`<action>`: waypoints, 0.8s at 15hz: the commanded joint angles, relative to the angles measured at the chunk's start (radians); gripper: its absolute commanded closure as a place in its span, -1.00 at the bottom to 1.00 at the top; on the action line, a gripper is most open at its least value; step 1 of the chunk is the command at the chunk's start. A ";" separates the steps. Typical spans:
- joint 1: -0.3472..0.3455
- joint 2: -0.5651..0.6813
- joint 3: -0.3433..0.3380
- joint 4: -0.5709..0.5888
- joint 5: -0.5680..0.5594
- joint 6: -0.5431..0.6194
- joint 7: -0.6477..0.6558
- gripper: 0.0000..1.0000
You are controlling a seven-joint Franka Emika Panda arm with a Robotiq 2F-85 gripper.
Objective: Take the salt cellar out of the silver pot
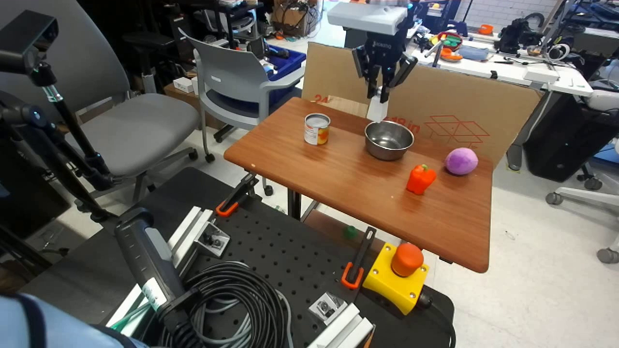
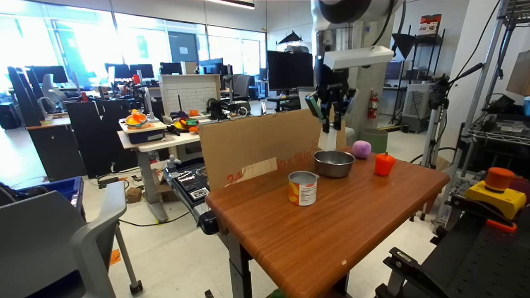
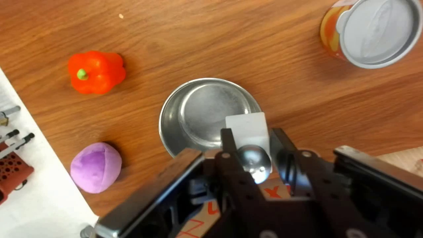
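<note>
"Silver pot (image 1: 387, 154) first. In an exterior view it stands upright on the table (image 1: 338, 169). Where is the salt cellar (image 1: 377, 108)?"

"It hangs in the pincer (image 1: 378, 94), which grasps it by its upper part. Its base meets the line of the pot's far rim."

"State the step in hand."

"Judged from this view: extraction. The cellar appears lifted out of the pot but is not yet set down. This view alone shows the coil of cable (image 1: 237, 304)."

"Is clearance confirmed?"

"Not fully. In an exterior view the cellar's white body (image 2: 327, 141) ends just at the rim, with no distinct gap; whether the two touch cannot be told. The fire extinguisher (image 2: 373, 104) appears only here."

"Proceed to the wrist view."

"It shows what the exterior views hardly do: the cellar's domed silvery top (image 3: 254, 162), between the fingers (image 3: 228, 142). It also looks down on the pot's round floor and on the top of the can (image 3: 378, 36), whose printed label shows better in both exterior views."

"Specify the next move."

"Probable sequence: raise the cellar until its base stands well apart from the rim; shift it sideways past the pot; lower it upright onto the table; release. Caution: a shift made too low could catch the rim."
</note>
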 commanded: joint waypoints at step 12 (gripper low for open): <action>-0.044 -0.404 0.103 -0.588 0.111 0.069 -0.357 0.84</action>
